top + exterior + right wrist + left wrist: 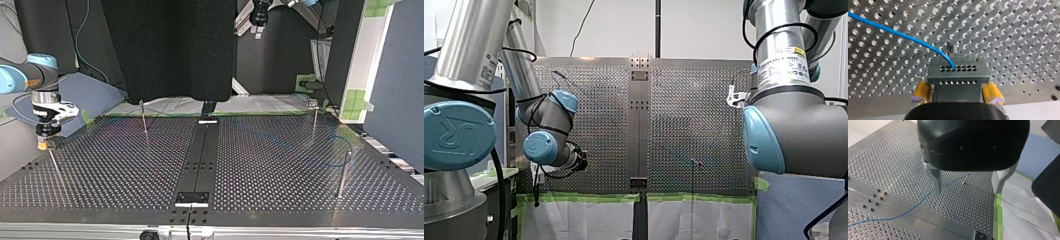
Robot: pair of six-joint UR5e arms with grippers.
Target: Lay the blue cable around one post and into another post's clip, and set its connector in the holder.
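The blue cable (898, 33) ends in a grey connector block (958, 72) with rows of holes. This block sits between the yellow pads (922, 91) of my right gripper (957, 93), which flank it with a slight gap, jaws wide. At the top view's left, my right gripper (46, 144) stands over a thin post (55, 167). The cable (340, 136) loops near a post (342, 172) at that view's right. My left gripper (968, 187) hangs open and empty above the plate, over the cable (910, 210) and a small post (965, 178).
Two more thin posts (144, 122) (314, 120) stand at the back of the perforated table (125, 170). A dark centre strip (200, 155) divides the table. Green tape and white sheet (1020, 215) line its edge. My left arm (549, 130) is drawn back at the front view's left.
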